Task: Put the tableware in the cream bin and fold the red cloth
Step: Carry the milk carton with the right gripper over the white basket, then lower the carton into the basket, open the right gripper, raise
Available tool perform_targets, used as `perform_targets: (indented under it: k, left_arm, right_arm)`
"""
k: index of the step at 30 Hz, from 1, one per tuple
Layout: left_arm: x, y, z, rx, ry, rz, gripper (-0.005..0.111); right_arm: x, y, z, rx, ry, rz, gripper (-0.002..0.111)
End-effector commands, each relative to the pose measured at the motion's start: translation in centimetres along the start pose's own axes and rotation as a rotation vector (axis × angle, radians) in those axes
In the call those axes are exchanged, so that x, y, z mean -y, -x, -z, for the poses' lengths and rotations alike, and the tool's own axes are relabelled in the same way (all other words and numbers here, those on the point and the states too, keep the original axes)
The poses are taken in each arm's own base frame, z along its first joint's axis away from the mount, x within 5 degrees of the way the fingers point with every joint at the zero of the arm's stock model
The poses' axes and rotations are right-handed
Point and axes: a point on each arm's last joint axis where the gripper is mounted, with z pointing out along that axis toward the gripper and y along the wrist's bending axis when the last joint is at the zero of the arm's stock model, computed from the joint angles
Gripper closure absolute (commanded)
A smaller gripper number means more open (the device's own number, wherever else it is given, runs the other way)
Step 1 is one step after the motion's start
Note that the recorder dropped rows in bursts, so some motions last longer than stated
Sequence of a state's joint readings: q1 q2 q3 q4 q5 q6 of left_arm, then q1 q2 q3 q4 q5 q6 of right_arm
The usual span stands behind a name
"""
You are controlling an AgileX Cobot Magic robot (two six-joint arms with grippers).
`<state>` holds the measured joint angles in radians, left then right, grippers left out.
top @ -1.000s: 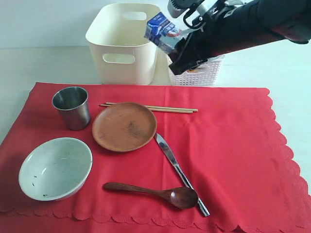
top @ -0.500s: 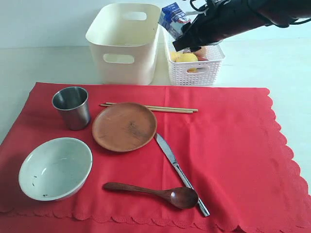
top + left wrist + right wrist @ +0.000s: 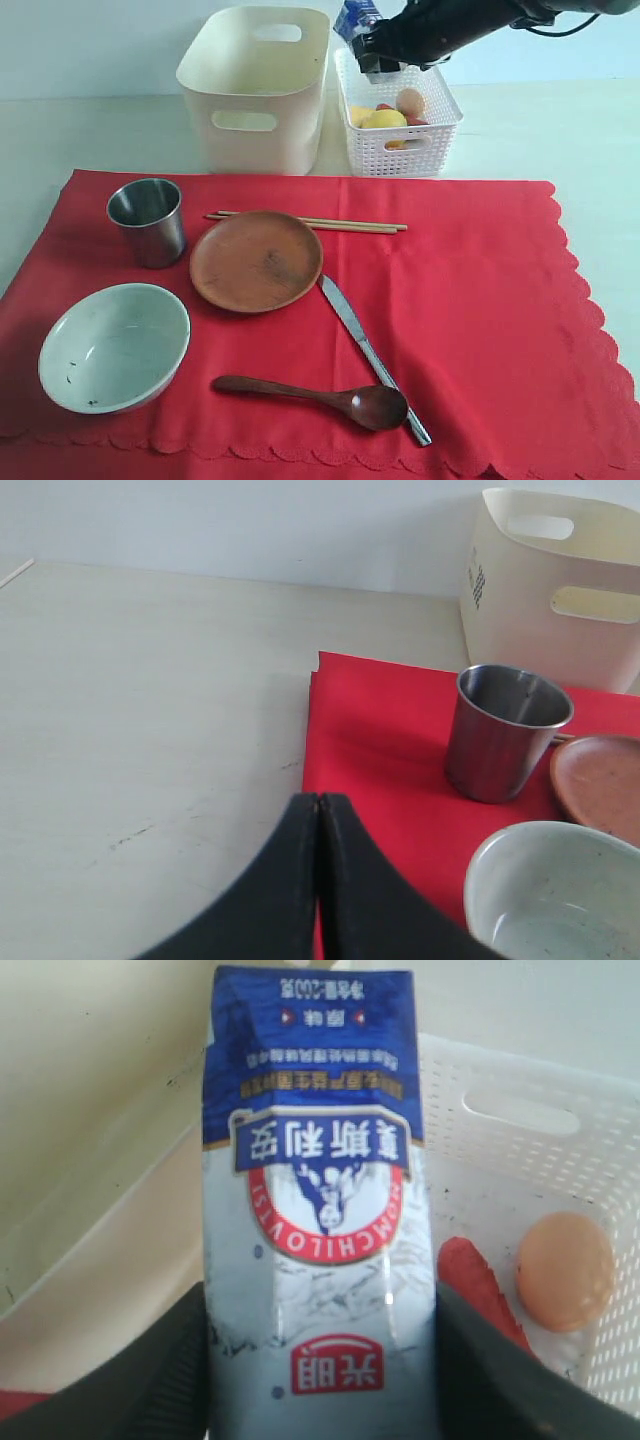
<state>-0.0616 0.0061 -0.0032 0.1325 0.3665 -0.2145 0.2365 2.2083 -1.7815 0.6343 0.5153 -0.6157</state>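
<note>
On the cloth (image 3: 480, 300) lie the cup (image 3: 147, 220), plate (image 3: 256, 260), bowl (image 3: 113, 346), spoon (image 3: 315, 395), knife (image 3: 370, 355) and chopsticks (image 3: 310, 222), all outside the bin (image 3: 255, 95). The bin stands behind the cloth, and a basket (image 3: 395, 155) with an egg (image 3: 410, 101) and a lemon (image 3: 383, 120) is just beside it. The right gripper (image 3: 320, 1360) is clamped on a carton (image 3: 315, 1210) above the basket's far side. The left gripper (image 3: 318, 820) has its jaws together and holds nothing, near the cloth's edge by the cup.

I see bright, even, diffuse light; shadows faint. Between my right fingers (image 3: 170, 1370) the milk carton (image 3: 318, 1260) looks soft, slightly glary.
</note>
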Motion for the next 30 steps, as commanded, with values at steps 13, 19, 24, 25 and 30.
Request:
perform_targets:
  k: [13, 19, 24, 25, 30]
  left_arm:
    - [0.0, 0.0, 0.0, 0.011, -0.001, 0.006, 0.107]
    - [0.0, 0.0, 0.0, 0.011, -0.001, 0.006, 0.107]
    - [0.0, 0.0, 0.0, 0.011, -0.001, 0.006, 0.107]
    - [0.0, 0.0, 0.0, 0.011, -0.001, 0.006, 0.107]
    - [0.0, 0.0, 0.0, 0.011, -0.001, 0.006, 0.107]
  right_arm:
    - [5.2, 0.0, -5.0, 0.008, -0.006, -0.151, 0.108]
    - [5.2, -0.9, -5.7, -0.037, 0.013, -0.155, 0.090]
    - [5.1, -1.0, -5.6, -0.054, 0.025, -0.155, 0.062]
    - [5.0, -1.0, -5.5, -0.059, 0.029, -0.154, 0.059]
    - [4.7, -0.1, -4.5, -0.043, 0.034, -0.149, 0.042]
